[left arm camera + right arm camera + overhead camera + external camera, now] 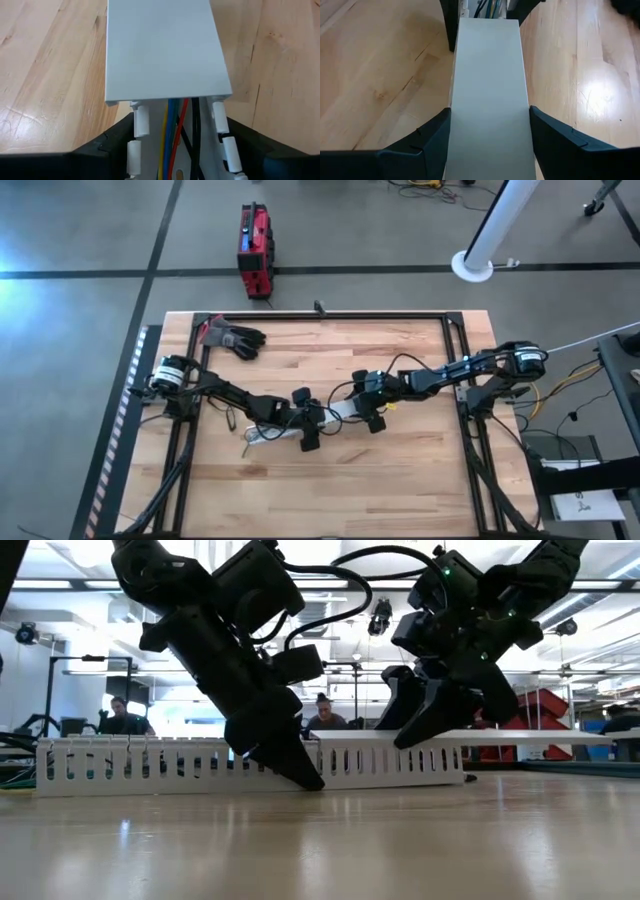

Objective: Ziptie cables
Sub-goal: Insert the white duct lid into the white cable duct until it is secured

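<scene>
A white slotted channel (120, 765) lies on the wooden table left of centre. Thin yellow, blue, red and black cables (177, 135) run along inside it. A flat white lid (160, 50) covers the channel's right part and juts out past its right end (540, 736). My left gripper (182, 145) straddles the channel just left of the lid's end. My right gripper (490, 135) is shut on the lid's stretch over the channel. My left gripper has one finger (120, 142) on each outer wall of the channel (141, 122), across it, slanting down from the table's left. The channel rests on the table. My right gripper pinches the lid's two long edges (454, 120) between its fingers, which slant down from the table's right and lie across it. The lid stays level, its left part on the channel, its right part clear of the table.
Black gloves (235, 338) lie at the far left corner. A black frame rail (330, 317) runs around the table. A red case (255, 250) stands on the floor beyond. People sit in the room behind (325, 715). Bare wood lies near the front edge.
</scene>
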Robot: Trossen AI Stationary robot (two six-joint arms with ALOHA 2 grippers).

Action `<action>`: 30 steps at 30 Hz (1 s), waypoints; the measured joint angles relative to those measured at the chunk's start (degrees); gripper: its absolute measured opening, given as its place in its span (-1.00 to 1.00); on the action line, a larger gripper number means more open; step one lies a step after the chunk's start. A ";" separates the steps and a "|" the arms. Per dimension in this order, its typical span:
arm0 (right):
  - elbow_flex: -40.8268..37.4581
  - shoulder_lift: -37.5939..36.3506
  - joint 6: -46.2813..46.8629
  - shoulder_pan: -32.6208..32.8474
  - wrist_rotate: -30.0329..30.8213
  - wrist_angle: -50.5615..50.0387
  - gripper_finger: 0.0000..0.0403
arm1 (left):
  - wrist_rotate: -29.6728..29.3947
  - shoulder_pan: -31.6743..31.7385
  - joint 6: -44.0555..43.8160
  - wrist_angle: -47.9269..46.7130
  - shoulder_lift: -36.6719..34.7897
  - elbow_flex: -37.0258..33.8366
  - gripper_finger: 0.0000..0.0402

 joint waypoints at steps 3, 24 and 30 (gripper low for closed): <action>0.04 0.00 0.21 -0.67 -0.89 -0.15 0.08 | -0.02 0.00 0.01 0.00 0.00 0.00 0.07; 0.55 3.95 1.86 -2.96 -6.73 -0.04 0.08 | -0.29 -0.02 0.05 0.19 0.00 -0.04 0.08; 0.57 6.23 3.36 -3.13 -9.16 1.21 0.08 | -0.35 -0.02 0.15 0.21 0.00 -0.04 0.10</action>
